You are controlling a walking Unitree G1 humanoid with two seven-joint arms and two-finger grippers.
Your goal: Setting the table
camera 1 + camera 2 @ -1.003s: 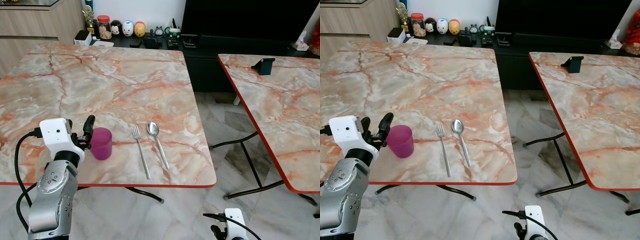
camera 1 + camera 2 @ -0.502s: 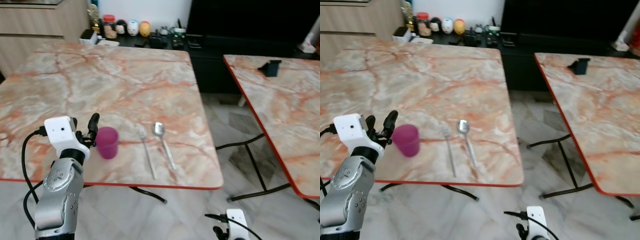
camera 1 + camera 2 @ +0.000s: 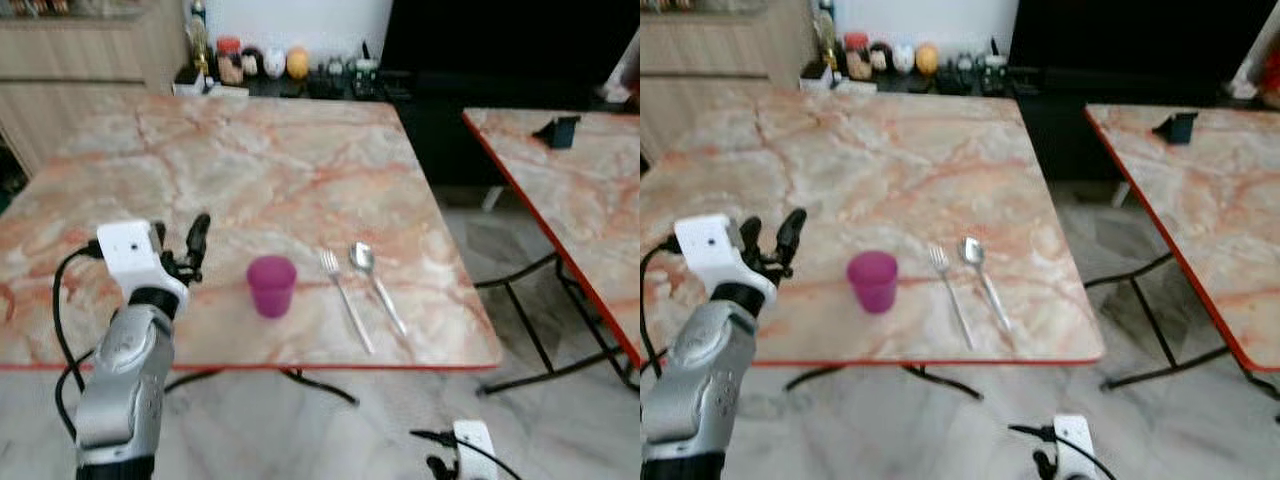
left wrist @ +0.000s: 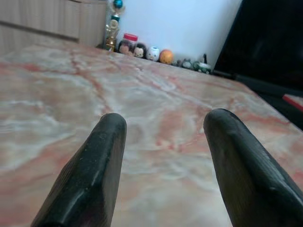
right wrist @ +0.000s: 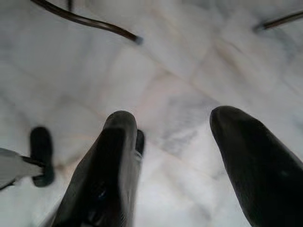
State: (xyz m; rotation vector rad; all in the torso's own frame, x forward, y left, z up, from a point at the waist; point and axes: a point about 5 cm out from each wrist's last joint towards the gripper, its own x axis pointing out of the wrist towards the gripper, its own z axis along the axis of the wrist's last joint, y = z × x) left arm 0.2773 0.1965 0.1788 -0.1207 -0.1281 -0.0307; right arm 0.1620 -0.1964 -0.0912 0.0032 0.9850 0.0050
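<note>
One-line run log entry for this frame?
left hand: open, empty, beside cup | fork, spoon: on table | right hand: open, idle

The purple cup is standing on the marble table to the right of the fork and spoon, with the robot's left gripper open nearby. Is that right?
Not quite. The purple cup stands to the left of the fork and spoon, between them and the left gripper, as the left eye view shows. The rest holds: it is on the marble table, and the gripper is open, apart from the cup.
</note>
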